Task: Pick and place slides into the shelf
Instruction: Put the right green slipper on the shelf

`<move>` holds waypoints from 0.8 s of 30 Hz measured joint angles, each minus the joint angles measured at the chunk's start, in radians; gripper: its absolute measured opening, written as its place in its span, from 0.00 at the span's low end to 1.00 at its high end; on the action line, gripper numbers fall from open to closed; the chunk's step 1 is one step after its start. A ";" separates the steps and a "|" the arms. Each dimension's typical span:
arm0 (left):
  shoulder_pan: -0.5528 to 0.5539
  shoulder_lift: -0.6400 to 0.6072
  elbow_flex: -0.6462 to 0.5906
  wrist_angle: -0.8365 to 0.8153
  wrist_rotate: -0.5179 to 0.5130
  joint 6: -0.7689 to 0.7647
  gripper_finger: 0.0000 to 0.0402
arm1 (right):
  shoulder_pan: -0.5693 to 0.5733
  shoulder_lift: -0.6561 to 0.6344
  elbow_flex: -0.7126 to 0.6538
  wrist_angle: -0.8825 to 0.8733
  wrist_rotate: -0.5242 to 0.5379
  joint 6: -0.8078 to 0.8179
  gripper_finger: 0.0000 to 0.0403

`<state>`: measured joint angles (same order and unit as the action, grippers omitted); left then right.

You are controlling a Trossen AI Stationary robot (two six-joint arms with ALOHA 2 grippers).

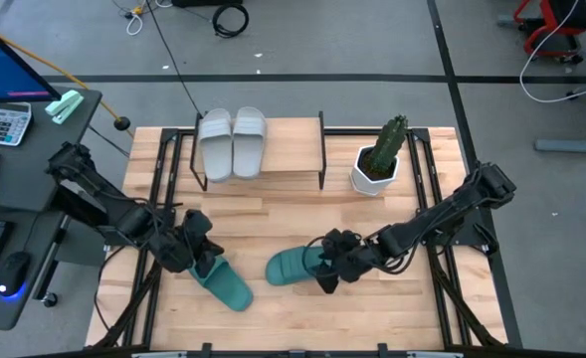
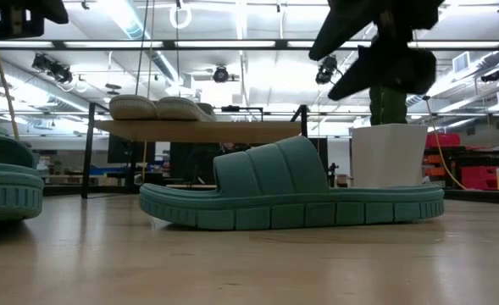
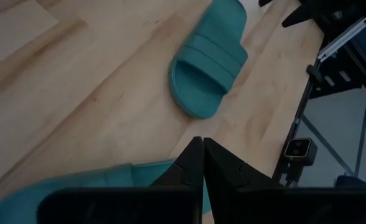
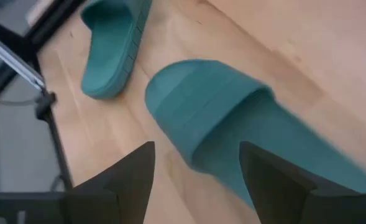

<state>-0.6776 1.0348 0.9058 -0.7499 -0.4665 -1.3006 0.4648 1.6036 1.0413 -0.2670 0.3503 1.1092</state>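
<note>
Two pale slides [image 1: 232, 142] sit on shelf [image 1: 273, 177]; two teal slides [image 1: 297, 265] remain on table. Left gripper [image 1: 201, 261] closed, empty; right gripper [image 1: 330, 261] spread above one.

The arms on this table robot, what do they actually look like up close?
Both arms are dark, nearly black, built of slim jointed segments that run in from the table's two sides. The left end effector and right end effector are bulky dark clusters. Each ends in two flat, wedge-shaped black fingers tapering to a point. No coloured markings show on them.
</note>
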 joint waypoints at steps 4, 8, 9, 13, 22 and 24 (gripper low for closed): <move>-0.001 0.000 0.000 0.001 0.000 0.002 0.02 | 0.000 0.000 -0.041 0.063 0.002 0.099 0.60; -0.001 0.000 0.000 0.000 0.000 0.003 0.04 | 0.000 0.000 -0.060 0.066 0.003 0.172 0.60; -0.001 0.000 0.000 -0.002 0.000 0.003 0.05 | 0.000 0.000 -0.064 0.066 0.003 0.186 0.60; -0.001 0.000 0.000 -0.010 0.000 0.003 0.06 | 0.003 0.000 -0.070 0.067 0.003 0.238 0.60; -0.001 0.000 0.000 -0.011 -0.006 0.005 0.02 | -0.009 0.000 -0.070 0.068 -0.001 0.322 0.60; -0.001 0.000 0.000 -0.011 -0.009 0.005 0.02 | -0.020 0.004 -0.070 0.070 -0.001 0.335 0.60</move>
<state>-0.6785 1.0348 0.9058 -0.7612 -0.4755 -1.2957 0.4443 1.6072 0.9710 -0.1966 0.3490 1.4443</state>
